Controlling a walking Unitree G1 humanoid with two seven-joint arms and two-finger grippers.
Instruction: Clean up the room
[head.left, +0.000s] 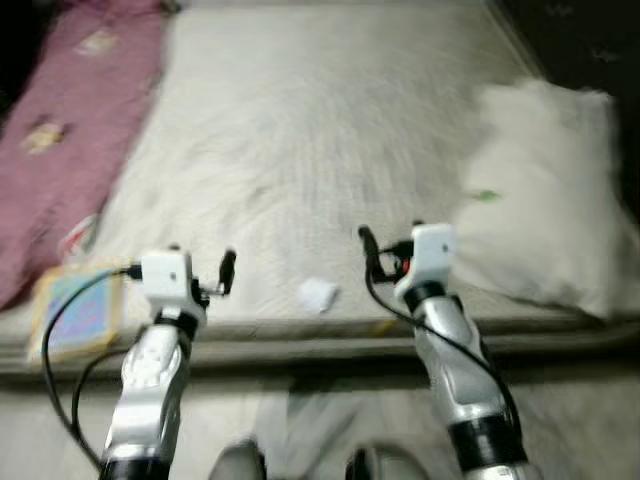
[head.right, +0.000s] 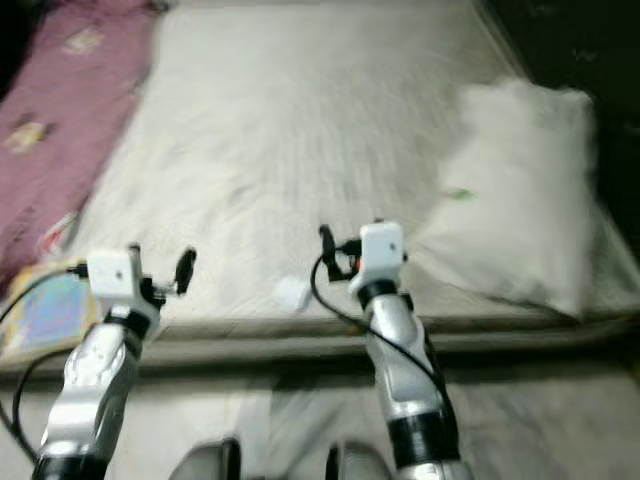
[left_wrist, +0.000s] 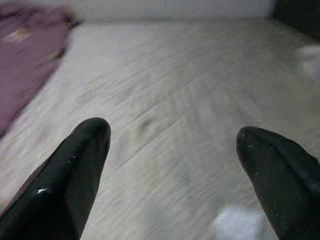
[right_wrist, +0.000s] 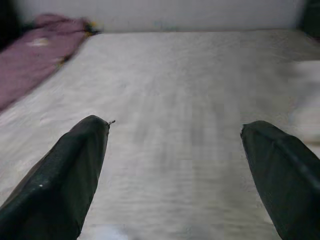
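Note:
A small crumpled white scrap (head.left: 318, 294) lies on the pale mattress (head.left: 320, 120) close to its front edge, between my two arms. My left gripper (head.left: 200, 260) is held open over the front edge, to the left of the scrap, with nothing between its fingers (left_wrist: 85, 150). My right gripper (head.left: 392, 236) is open too, just right of the scrap and beside the pillow. A colourful flat book (head.left: 80, 312) rests at the mattress's front left corner. The picture is blurred.
A pink patterned blanket (head.left: 70, 120) runs along the bed's left side. A white pillow (head.left: 545, 200) with a small green speck (head.left: 485, 195) lies at the right. The bed's front edge (head.left: 320, 335) crosses below my grippers. A dark upright surface shows at the far right.

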